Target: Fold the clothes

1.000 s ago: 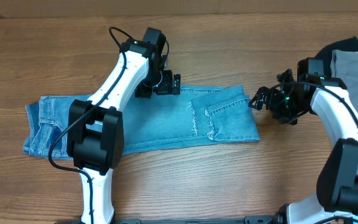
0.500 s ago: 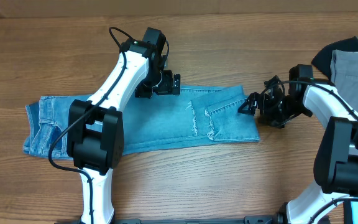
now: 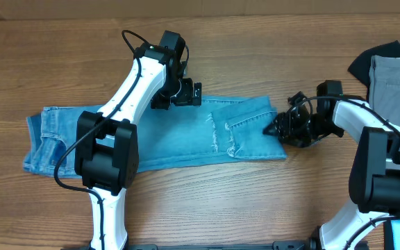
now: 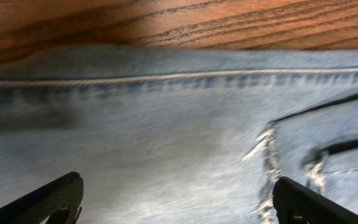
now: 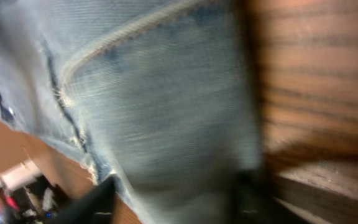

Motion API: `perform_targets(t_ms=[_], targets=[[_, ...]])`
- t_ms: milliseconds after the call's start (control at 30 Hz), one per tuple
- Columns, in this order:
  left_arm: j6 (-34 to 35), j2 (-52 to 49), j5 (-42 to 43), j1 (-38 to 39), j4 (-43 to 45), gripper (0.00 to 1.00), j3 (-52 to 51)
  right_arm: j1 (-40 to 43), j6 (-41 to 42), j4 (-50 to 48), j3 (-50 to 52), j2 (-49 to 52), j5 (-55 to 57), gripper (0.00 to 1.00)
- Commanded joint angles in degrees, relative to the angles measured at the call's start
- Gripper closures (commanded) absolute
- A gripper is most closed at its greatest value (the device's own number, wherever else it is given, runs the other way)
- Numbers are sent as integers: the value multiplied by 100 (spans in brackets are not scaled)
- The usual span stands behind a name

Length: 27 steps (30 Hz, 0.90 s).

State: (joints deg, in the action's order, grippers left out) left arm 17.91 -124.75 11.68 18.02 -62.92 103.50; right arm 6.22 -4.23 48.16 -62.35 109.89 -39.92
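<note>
The light blue denim jeans lie flat, lengthwise across the table, waist end to the left and the frayed leg hems folded back near the right end. My left gripper is open at the jeans' far edge; in the left wrist view its fingers straddle denim by a seam. My right gripper is at the jeans' right end. In the blurred right wrist view its fingers are apart with denim between them.
Plain grey trousers lie on a black garment at the back right corner, just behind my right arm. The wooden table shows bare wood in front of and behind the jeans.
My right gripper has moved left from beside the jeans onto their right end, and that end has shifted slightly left. My left arm has not moved.
</note>
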Motion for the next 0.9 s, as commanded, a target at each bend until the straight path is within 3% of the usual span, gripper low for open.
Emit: perform_targets(t_ms=[0, 67, 200, 300, 667, 867], targets=[[50, -61, -72, 37, 13, 0, -31, -70, 153, -22, 122, 116, -72, 61], [50, -61, -72, 37, 11, 0, -31, -70, 308, -118, 122, 116, -70, 76], [50, -61, -72, 37, 13, 0, -31, -70, 586, -302, 122, 116, -66, 82], [50, -61, -72, 37, 15, 0, -31, -70, 601, -356, 120, 116, -55, 96], [50, -61, -74, 37, 0, 0, -31, 146, 1635, -328, -87, -240, 1307, 96], [50, -61, -74, 37, 0, 0, -31, 470, 1847, 498, -380, -750, 2356, 96]])
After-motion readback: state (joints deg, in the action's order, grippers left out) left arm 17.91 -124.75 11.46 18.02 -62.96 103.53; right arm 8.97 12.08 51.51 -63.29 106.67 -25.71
